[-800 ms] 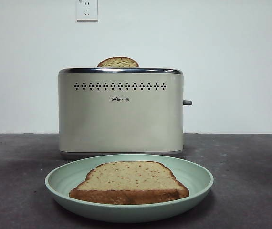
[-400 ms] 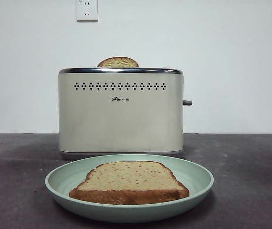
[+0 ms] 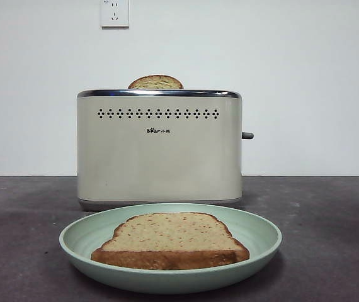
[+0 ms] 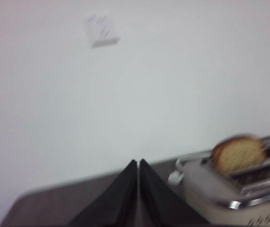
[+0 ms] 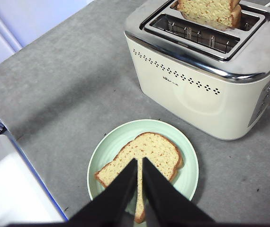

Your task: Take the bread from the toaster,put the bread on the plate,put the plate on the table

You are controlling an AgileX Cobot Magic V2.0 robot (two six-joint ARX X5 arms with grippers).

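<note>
Right wrist view shows the right tool [image 5: 139, 163] pressed together, empty, above the bread [image 5: 149, 156] on the plate [image 5: 184, 177].

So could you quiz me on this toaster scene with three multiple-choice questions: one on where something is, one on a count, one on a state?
1. Where does the plate sit?
A. On top of the toaster
B. On the table in front of the toaster
C. Behind the toaster

2. How many bread slices are in sight?
A. One
B. Two
C. Four

3. How do both tools stand?
A. Jaws together, holding nothing
B. Clamped on the plate rim
C. Wide open around a slice

Answers:
1. B: in the front view the plate rests on the table, nearer the camera than the toaster.
2. B: one slice lies flat on the plate, and another slice pokes up from a toaster slot.
3. A: the left tool and the right tool each show jaws pressed together with nothing between them.
</note>
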